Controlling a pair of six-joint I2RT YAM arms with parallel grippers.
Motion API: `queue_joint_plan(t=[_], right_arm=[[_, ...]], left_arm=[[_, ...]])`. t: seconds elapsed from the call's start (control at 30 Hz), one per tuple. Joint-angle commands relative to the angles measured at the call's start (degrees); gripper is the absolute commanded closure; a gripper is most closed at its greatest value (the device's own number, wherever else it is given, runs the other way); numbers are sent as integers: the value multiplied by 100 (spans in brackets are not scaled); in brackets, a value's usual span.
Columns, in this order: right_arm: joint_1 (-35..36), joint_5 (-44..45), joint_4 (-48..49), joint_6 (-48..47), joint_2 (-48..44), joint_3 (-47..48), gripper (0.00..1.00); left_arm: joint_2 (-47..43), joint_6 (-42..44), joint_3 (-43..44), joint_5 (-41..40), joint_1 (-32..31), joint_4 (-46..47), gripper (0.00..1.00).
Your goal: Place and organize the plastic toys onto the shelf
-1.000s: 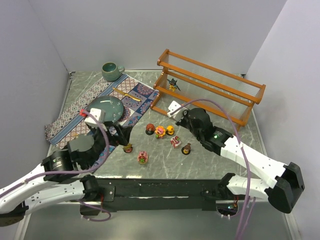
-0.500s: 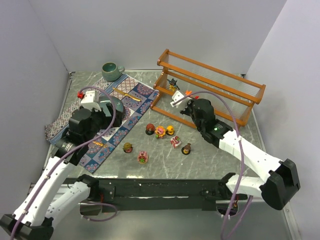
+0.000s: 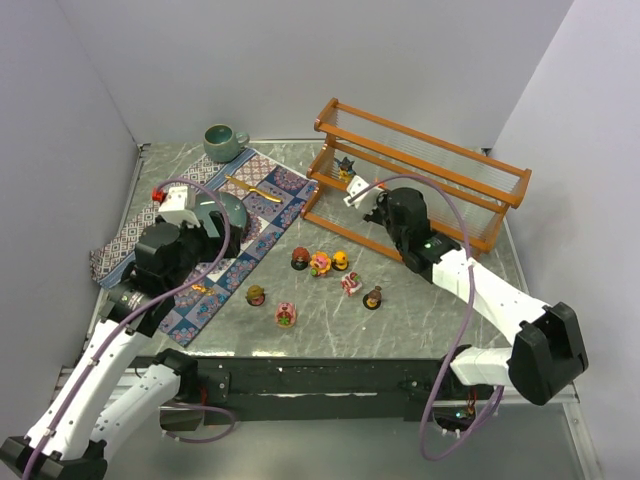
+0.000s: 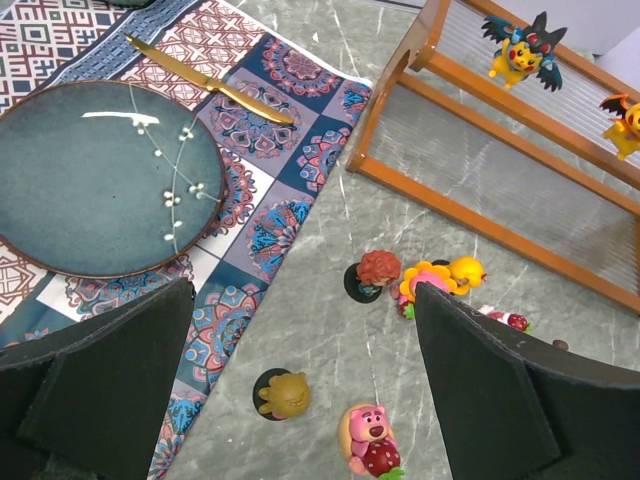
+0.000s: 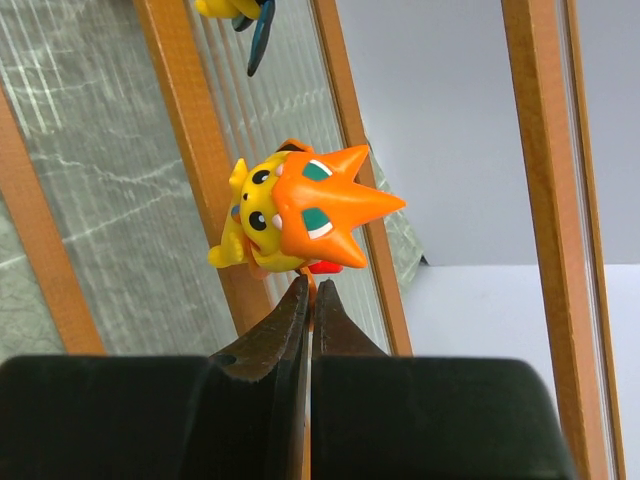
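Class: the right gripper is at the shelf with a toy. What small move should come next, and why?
Probably a small lowering onto the tier: the right gripper is shut on the orange-yellow toy at the shelf, near the dark spiky toy standing there.

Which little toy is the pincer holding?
The yellow one with the orange spiky hood, pinched in the right pincer at the shelf; the others sit untouched.

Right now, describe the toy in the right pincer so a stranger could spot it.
Look at the orange-brown shelf, left end. There the right pincer pinches a yellow figurine. Its orange spiky hood sets it apart from the dark-winged toy beside it.
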Motion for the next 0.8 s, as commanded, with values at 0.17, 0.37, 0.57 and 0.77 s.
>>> queue_joint_plan(t=[0.17, 0.37, 0.57, 0.77], right_arm=[[-108, 71, 848, -241, 382, 279, 100], [-134, 89, 1015, -311, 628, 349, 100], [-222, 124, 1190, -364, 786, 376, 100], [-301, 19, 1270, -390, 892, 428, 100]], left_arm=[[-112, 145, -40, -163, 29, 79, 3], [-138, 145, -57, -180, 29, 70, 3], [-155, 154, -75, -146, 29, 79, 3], [-164, 162, -83, -128, 29, 87, 3]])
